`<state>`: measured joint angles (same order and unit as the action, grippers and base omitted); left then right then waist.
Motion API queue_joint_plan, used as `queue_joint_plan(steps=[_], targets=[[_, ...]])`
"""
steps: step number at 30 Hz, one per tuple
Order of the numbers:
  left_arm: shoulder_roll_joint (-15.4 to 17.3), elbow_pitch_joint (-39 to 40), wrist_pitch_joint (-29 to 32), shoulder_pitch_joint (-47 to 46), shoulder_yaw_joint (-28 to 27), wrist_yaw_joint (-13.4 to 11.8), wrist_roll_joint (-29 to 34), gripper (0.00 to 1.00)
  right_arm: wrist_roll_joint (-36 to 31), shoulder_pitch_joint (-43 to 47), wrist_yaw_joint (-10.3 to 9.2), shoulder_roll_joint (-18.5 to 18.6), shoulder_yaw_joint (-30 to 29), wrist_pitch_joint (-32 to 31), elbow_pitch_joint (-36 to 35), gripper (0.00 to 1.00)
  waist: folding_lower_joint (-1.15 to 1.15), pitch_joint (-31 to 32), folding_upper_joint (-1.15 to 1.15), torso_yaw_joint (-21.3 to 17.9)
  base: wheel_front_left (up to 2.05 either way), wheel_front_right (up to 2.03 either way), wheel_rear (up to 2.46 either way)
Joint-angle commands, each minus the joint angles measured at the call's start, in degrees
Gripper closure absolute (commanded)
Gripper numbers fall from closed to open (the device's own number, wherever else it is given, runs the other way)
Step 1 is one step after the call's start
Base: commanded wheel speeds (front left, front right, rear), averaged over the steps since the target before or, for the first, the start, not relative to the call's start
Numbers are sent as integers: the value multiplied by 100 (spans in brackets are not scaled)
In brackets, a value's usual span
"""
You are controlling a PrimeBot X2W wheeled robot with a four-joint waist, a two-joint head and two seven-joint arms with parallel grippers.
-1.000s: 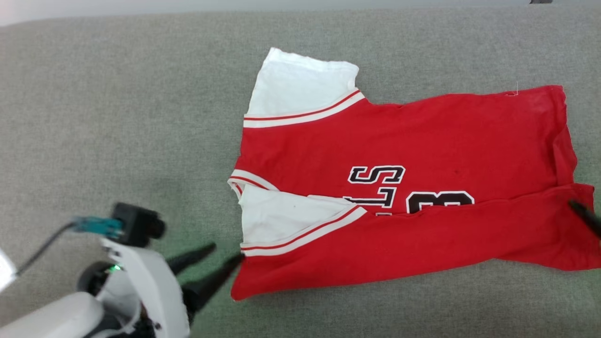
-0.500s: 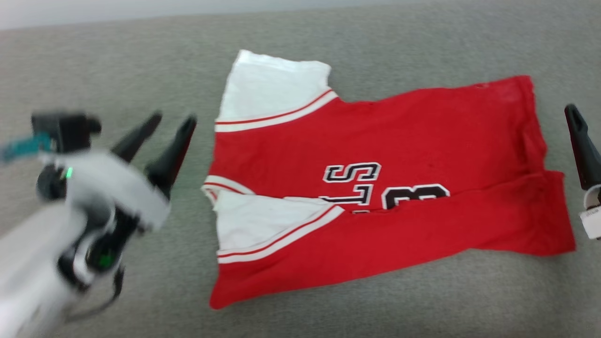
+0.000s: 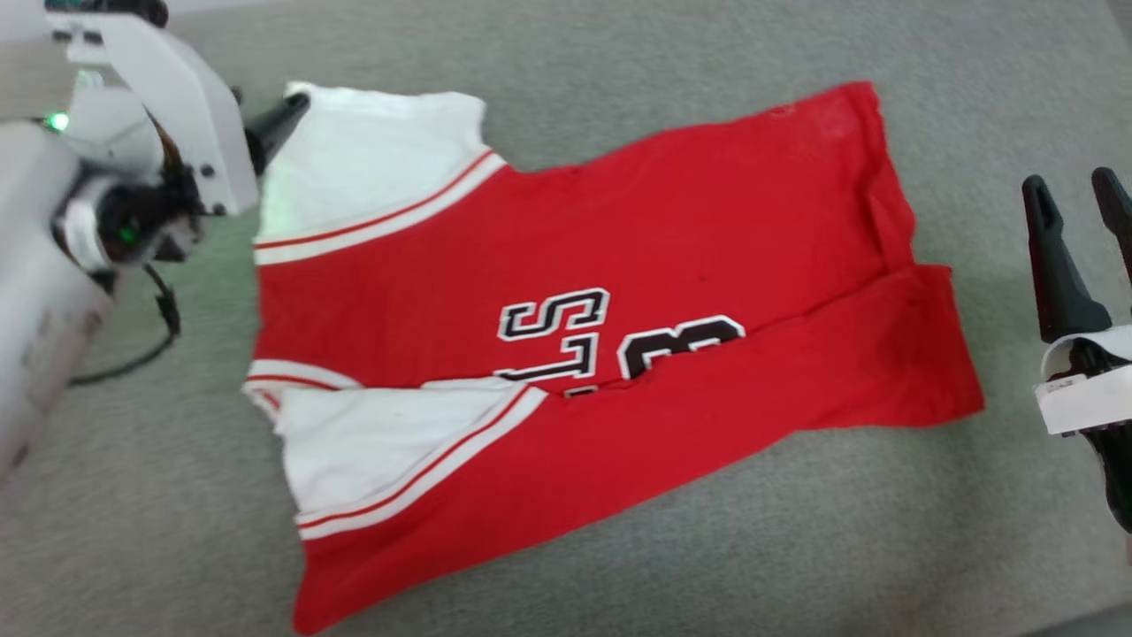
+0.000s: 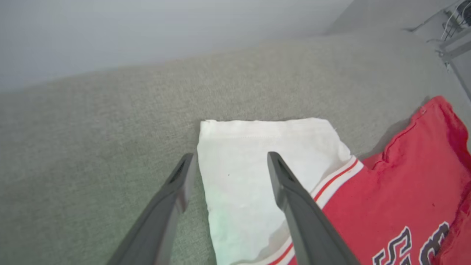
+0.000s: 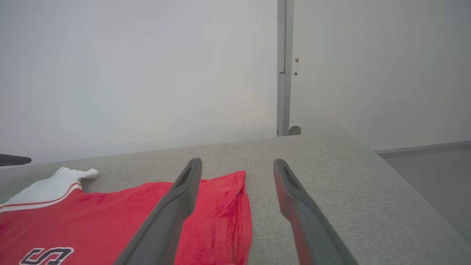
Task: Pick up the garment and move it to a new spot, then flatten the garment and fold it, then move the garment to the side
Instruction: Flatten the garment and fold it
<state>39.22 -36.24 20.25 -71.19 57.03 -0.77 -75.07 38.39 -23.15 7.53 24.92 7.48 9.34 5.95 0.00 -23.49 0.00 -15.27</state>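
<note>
Left fingers (image 4: 296, 206) now astride garment (image 3: 672, 221) sleeve

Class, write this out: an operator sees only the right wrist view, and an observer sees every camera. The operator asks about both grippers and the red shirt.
Operator: Where's the left gripper?
Observer: The left gripper is open, its fingers straddling the side edge of the far white sleeve.
Operator: Is my gripper over the garment?
Observer: No. From the head view, the right gripper stands open beside the garment, off its hem, above the grey surface.
</note>
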Motion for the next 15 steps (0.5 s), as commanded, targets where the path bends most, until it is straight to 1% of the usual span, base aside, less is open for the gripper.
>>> queue_joint_plan(steps=[1, 5, 8, 11, 13, 14, 15], targets=[[-59, -279, 442, -218, 114, -43, -7, 0, 44, -79, -9, -34, 29, 44, 17, 0, 0, -297, 0, -334, 0, 0, 0], [-167, -921, 1463, -696, 255, -177, -88, 0, 125, -160, -9, -73, 167, 101, 59, 0, 0, -518, 0, -526, 0, 0, 0], [-214, -1222, 2047, -975, 352, -215, -102, 0, 182, -234, -9, -78, 282, 144, 96, 0, 0, -657, 0, -651, 0, 0, 0], [-271, -1397, 2479, -1082, 457, -111, -109, 0, 208, -276, -9, -24, 368, 167, 146, 0, 0, -749, 0, -697, 0, 0, 0], [-344, -1458, 2596, -1128, 466, -74, -143, 2, 247, -346, -9, 50, 414, 125, 168, 0, 0, -787, 0, -677, 0, 0, 0], [-396, -1463, 2644, -1140, 497, -31, -130, 18, 260, -388, -9, 90, 454, 69, 175, 0, 0, -806, 0, -652, 0, 0, 0], [-449, -1466, 2675, -1156, 509, 15, -128, 51, 279, -430, -9, 136, 503, 0, 175, 0, 0, -830, 0, -620, 0, 0, 0]])
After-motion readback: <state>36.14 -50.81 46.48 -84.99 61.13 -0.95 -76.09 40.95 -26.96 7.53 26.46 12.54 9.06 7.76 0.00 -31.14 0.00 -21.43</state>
